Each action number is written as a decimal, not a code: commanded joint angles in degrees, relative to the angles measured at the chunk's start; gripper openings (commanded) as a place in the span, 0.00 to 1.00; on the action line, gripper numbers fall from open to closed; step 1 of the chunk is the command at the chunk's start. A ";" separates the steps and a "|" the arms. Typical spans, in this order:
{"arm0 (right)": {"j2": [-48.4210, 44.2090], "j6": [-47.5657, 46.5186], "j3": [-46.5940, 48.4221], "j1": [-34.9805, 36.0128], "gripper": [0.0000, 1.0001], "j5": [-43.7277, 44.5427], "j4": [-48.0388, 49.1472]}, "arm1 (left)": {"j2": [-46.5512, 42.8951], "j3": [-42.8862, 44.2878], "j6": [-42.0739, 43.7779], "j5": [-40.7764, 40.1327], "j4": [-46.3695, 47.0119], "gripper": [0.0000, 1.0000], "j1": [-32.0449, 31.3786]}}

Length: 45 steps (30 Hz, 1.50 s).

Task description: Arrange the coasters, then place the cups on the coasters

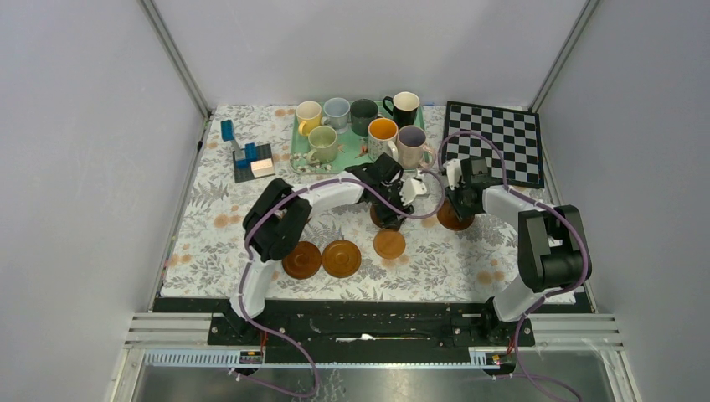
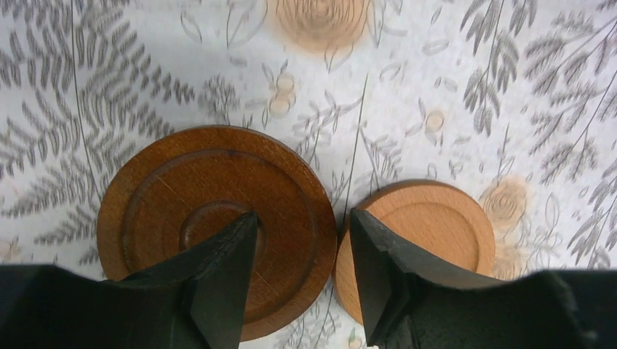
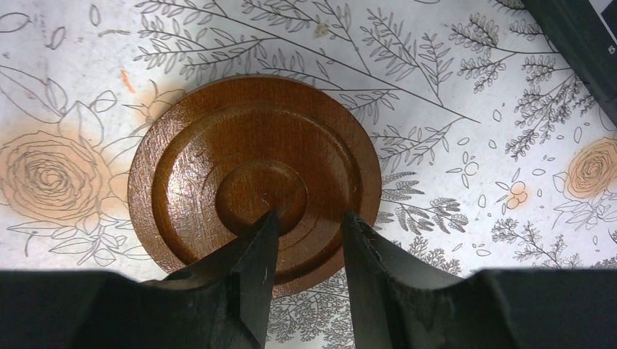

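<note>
Five brown coasters lie on the floral cloth. Two dark ones [image 1: 301, 260] [image 1: 342, 258] and a light one [image 1: 389, 244] sit near the front. My left gripper [image 1: 391, 213] is open above a dark coaster [image 2: 217, 218], with one fingertip [image 2: 244, 225] over its centre recess and the other [image 2: 364, 225] over the edge of the light coaster [image 2: 429, 233]. My right gripper [image 1: 456, 209] is open too, both tips low over another dark coaster [image 3: 255, 174]. Several cups stand on the tray, among them yellow [image 1: 309, 115], black [image 1: 404, 107] and pinkish [image 1: 411, 144].
The green floral tray [image 1: 352, 157] lies at the back centre. A black-and-white checkerboard [image 1: 494, 142] is at the back right. Blue and pale blocks on a dark board [image 1: 251, 159] sit at the back left. Grey walls enclose the table.
</note>
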 commanded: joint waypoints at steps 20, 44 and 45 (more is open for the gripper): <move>-9.13 0.23 2.93 3.66 0.60 -9.10 -9.24 | -26.27 -21.80 7.29 5.21 -4.19 0.79 12.10; 11.62 10.86 17.65 23.90 0.66 -6.49 -0.99 | -31.10 -38.29 19.89 3.32 6.82 0.76 13.49; 12.48 10.98 17.77 24.05 0.66 -5.57 -0.63 | -30.99 -38.37 19.84 3.19 6.91 0.76 13.44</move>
